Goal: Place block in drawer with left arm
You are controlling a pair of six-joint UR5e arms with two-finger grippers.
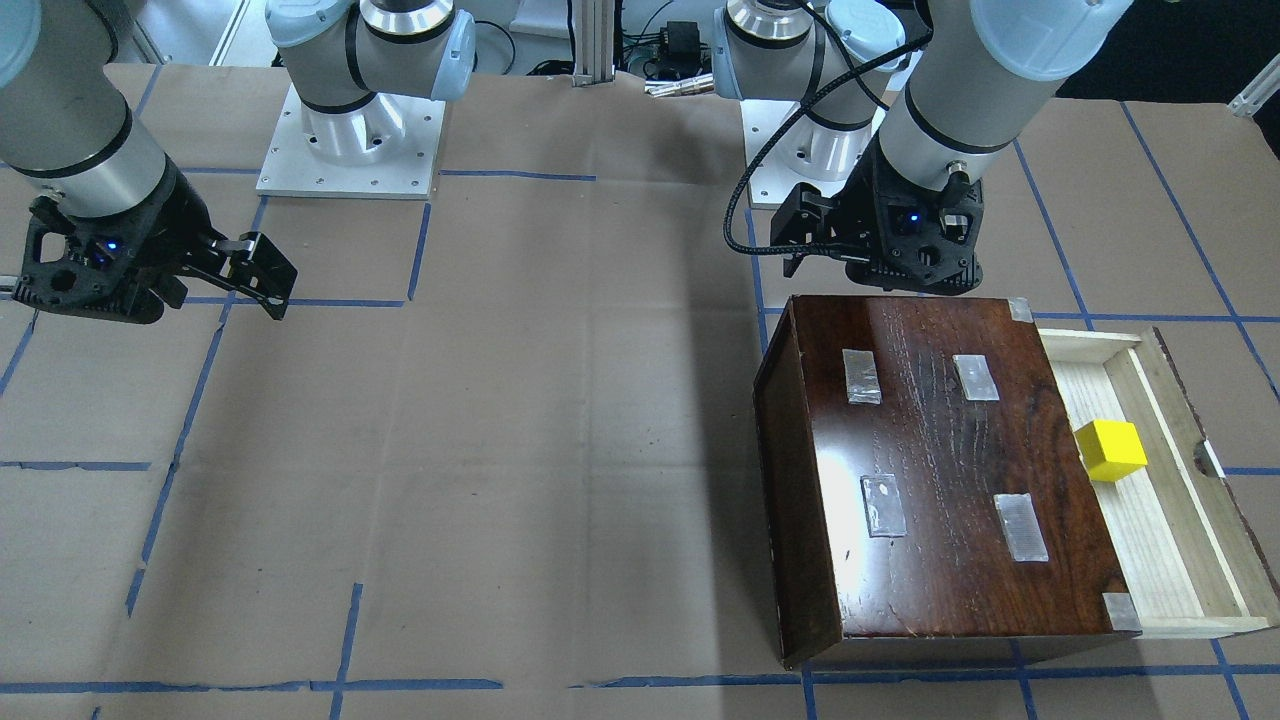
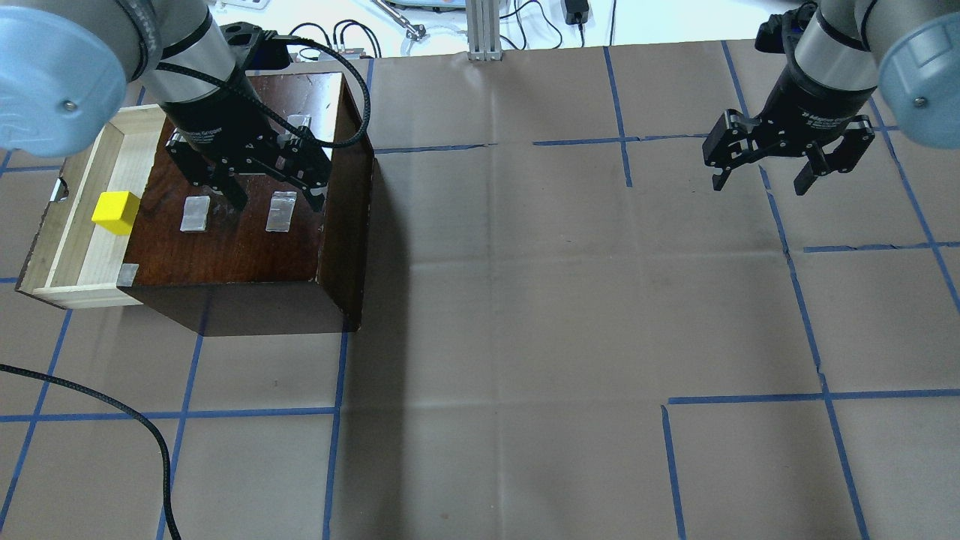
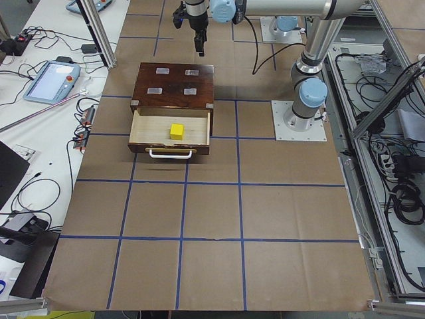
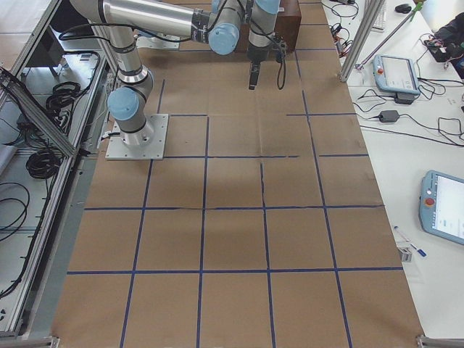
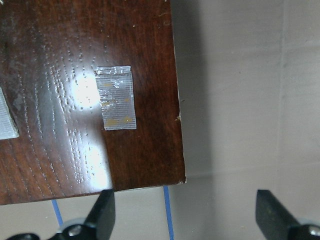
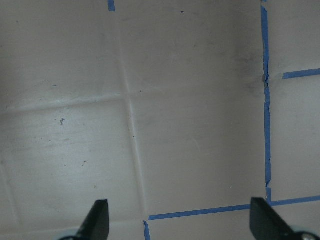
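Note:
The yellow block [image 1: 1110, 450] lies inside the pulled-out drawer [image 1: 1165, 530], a pale wood tray with a dark front and a white handle [image 3: 170, 154]. The block also shows in the overhead view [image 2: 115, 212], resting on the drawer [image 2: 71, 247] floor beside the dark-brown box [image 2: 247, 247]. My left gripper [image 2: 279, 199] is open and empty, hovering over the box's top, away from the block. In the left wrist view its open gripper [image 5: 186, 212] frames a corner of the box top [image 5: 60, 100]. My right gripper [image 2: 757, 184] is open and empty, far across the table.
Several strips of clear tape [image 1: 862, 377] sit on the box top. Blue tape lines [image 2: 795, 300] grid the brown paper table. A loose black cable [image 2: 112, 409] lies at the near left. The arm bases [image 1: 350, 140] stand at the robot's side.

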